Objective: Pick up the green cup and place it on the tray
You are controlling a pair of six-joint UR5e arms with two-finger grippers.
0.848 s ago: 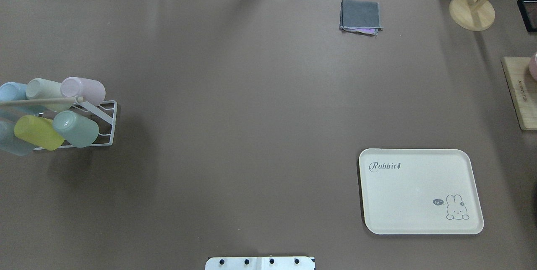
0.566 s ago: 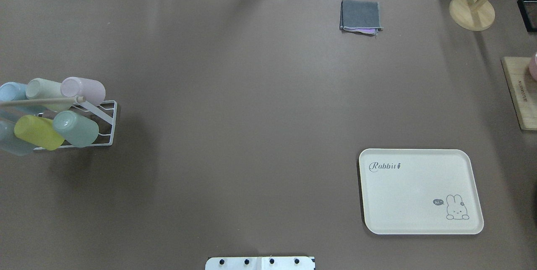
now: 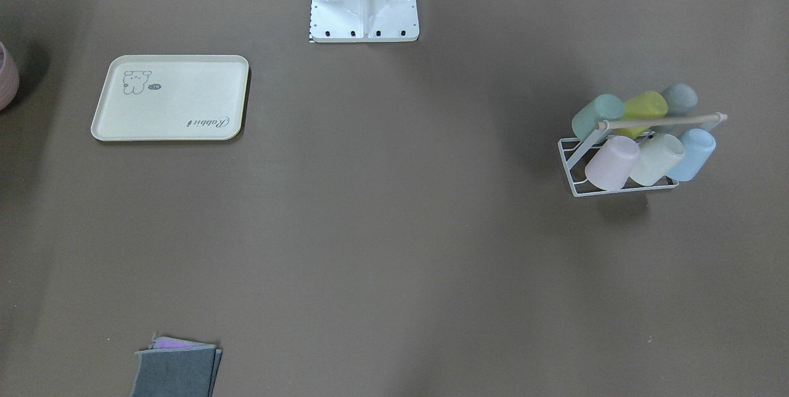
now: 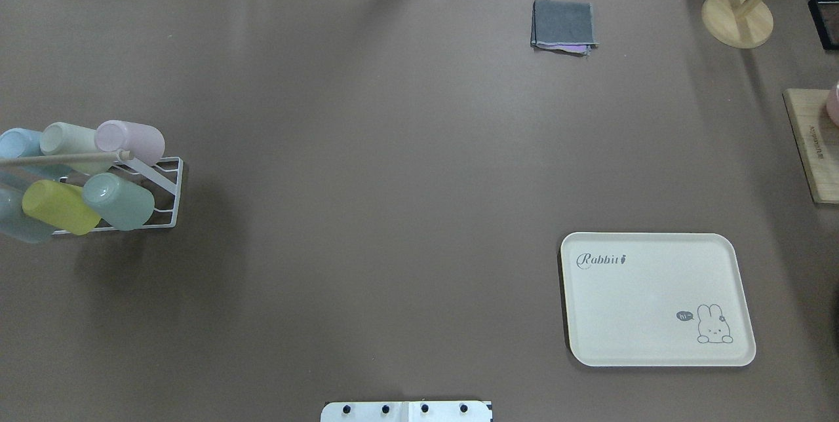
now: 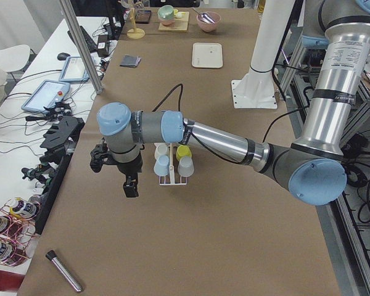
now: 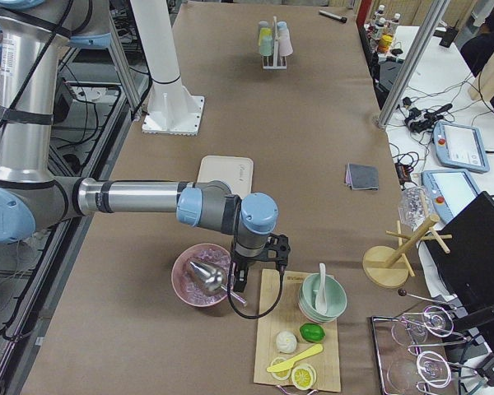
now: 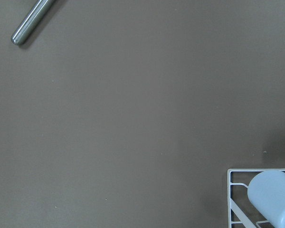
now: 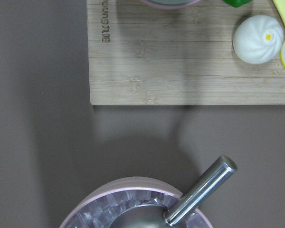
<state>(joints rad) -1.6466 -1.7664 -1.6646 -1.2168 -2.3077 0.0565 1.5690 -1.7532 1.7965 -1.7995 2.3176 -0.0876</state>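
Closest to the base on my overhead feed, the tray (image 4: 655, 291) lies flat on the worktop (image 4: 393, 212), at about 4 o'clock from its centre. Further out, at 9 o'clock, stands the white wire rack (image 4: 177, 192) with cups tilted on its pegs. The green cup (image 4: 121, 200) is in the rack's near row, at the end toward the worktop's middle. It sits right beside the yellow cup (image 4: 59, 207) and in front of the pink cup (image 4: 131, 141).

I see the left hand (image 5: 131, 187) only in the side view. It hangs above the worktop just off the rack, and I cannot tell whether its fingers are apart or together. Its wrist camera shows the rack's corner with the blue cup (image 7: 273, 197) at 5 o'clock. The green cup is at the diagonally opposite corner, clear of that hand.

The right hand (image 6: 240, 280) hangs between the pink bowl (image 6: 181, 280) and the wooden board (image 6: 272, 313), well apart from the tray, and I cannot tell its state either.

Farthest out, at 1 o'clock, lies a folded grey cloth (image 4: 564, 23).
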